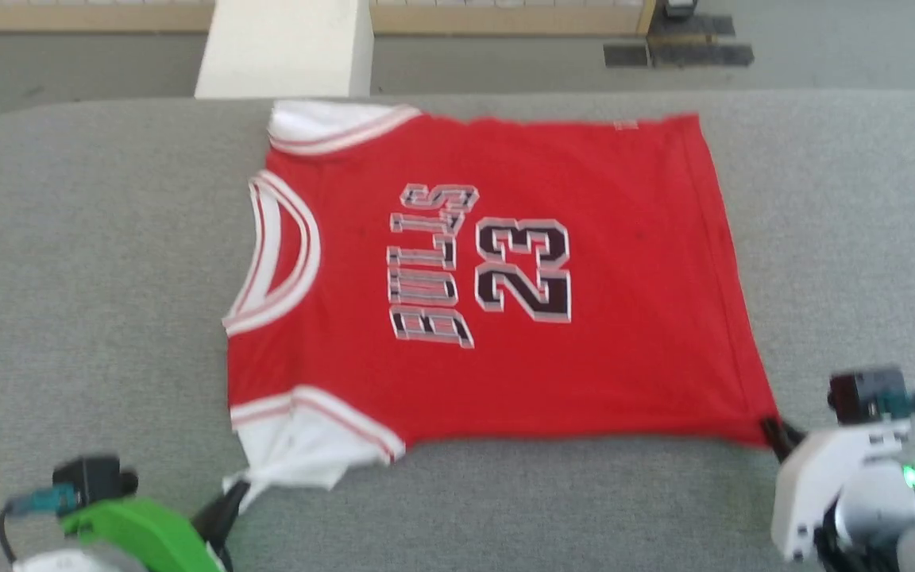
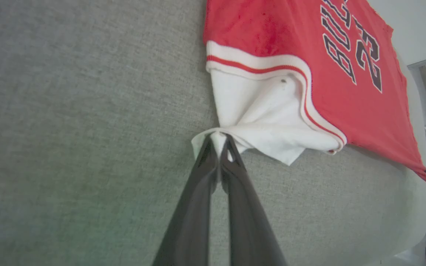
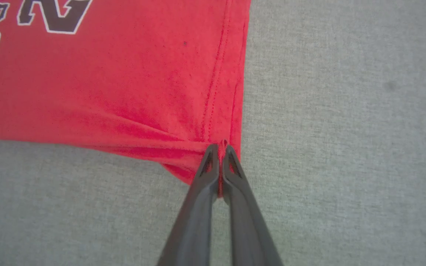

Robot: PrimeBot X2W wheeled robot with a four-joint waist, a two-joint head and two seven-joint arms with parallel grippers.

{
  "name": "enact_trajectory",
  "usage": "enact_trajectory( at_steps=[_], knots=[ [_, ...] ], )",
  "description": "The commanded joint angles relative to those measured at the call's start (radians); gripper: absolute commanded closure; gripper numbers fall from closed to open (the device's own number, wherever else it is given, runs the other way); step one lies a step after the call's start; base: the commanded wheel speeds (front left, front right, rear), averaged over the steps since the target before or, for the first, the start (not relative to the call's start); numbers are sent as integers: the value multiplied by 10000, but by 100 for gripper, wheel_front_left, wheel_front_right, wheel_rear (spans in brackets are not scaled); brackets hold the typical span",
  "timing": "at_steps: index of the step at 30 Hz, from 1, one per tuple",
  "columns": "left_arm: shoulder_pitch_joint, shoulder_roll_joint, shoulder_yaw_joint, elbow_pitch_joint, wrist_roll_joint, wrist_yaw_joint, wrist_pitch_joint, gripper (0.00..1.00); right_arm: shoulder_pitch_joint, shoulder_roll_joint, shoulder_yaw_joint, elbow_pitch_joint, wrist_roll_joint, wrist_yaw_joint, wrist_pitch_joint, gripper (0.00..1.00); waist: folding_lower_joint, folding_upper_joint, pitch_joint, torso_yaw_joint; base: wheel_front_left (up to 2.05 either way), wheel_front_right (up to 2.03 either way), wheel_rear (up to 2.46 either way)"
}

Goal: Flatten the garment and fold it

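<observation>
Our left gripper [image 2: 219, 142] has its two dark fingers pressed together on the edge of the near sleeve [image 2: 264, 122], with a small lip of white cloth pinched between the tips. Our right gripper [image 3: 219, 149] is clamped the same way, its tips closed on the hem corner [image 3: 187, 162] of the red body, right beside the stitched hem. Creases fan out from that pinch into the fabric.

Beyond the grips, the garment [image 1: 505, 278] lies face up on the grey padded table [image 1: 68, 278]. Its neck is toward our left and its hem toward our right, with the lettering and the 23 uppermost. The near edge runs fairly straight between our two grippers. The far sleeve [image 1: 330, 123] lies flat at the far left corner, but the near sleeve is bunched and puckered around our left fingers.

We judge this to be the folding step, with the near edge being carried over the body. To do it well, we should carry both grippers together away from us, over the garment, by equal amounts. The left grip is on loose sleeve fabric, so that side will take up slack before the body moves, and it needs a gentler lift. Both pinches are thin and could slip if jerked. We should let go only once the near edge lies over the body.
</observation>
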Motion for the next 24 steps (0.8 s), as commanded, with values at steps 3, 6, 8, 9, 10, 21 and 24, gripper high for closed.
enact_trajectory(
  at_steps=[3,6,8,9,10,21,24],
  knots=[
    [808,100,57,-200,6,292,-222,100,971,322,-367,-600,-169,-15,199,100,1,-1,-305,171,0,0,0],
    [1250,73,59,-393,134,280,-553,100,1594,578,-447,-981,-55,-15,93,100,1,-1,-314,189,0,0,0],
    [1358,0,135,-545,440,152,-1166,100,1839,678,-390,-1154,54,-15,-370,100,1,-1,-286,200,0,0,0],
    [1303,-29,189,-620,817,97,-1700,100,1907,731,-434,-1249,57,-15,-786,100,1,-1,-267,211,0,0,0],
    [1247,-85,206,-643,1106,88,-2097,100,1944,775,-455,-1279,77,-15,-1122,100,1,-1,-256,224,0,0,0],
    [-1567,-416,-638,-224,4235,-246,-4331,100,537,932,36,-759,-488,-15,-3687,100,1,-1,156,43,0,0,0],
    [-2426,-357,-691,-73,4382,-478,-4237,100,-8,810,144,-708,-620,-15,-3454,100,1,-1,351,-47,0,0,0]
  ],
)
